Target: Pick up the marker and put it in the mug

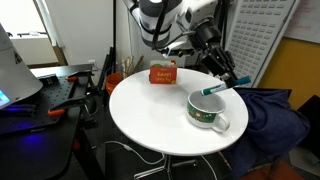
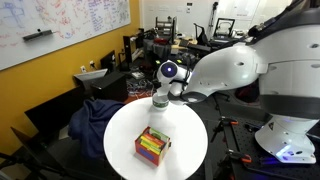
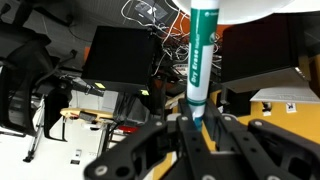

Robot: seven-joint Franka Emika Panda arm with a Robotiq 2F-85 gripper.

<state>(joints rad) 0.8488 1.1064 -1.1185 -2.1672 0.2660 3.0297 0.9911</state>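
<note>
White round table [image 1: 150, 115] fills the middle of an exterior view, its far edge cut off behind the dark arm [image 1: 160, 20] that comes down from the top. The claw [image 1: 232, 80] is small and dark here, and its fingers are hard to tell apart. It grips the marker [image 1: 215, 89], which tilts with its low end over the rim of the mug [image 1: 207, 112]. Whether the tip touches the mug I cannot tell, and the inside of the mug shows white. An orange-red box [image 1: 162, 73] stands well apart near the far edge.

White arm housing covers much of the other exterior picture and hides the claw and marker. Only a slice of the mug [image 2: 158, 103] shows beneath it. The box [image 2: 152, 146] sits near the front edge, its top striped green and yellow.

Green and white, the marker [image 3: 203, 55] runs up the wrist view, its top end cut off by the picture's upper edge. The claw [image 3: 197, 118] is clamped on its lower end, fingers tight on both sides. Tangled cables [image 3: 150, 20] lie behind.
</note>
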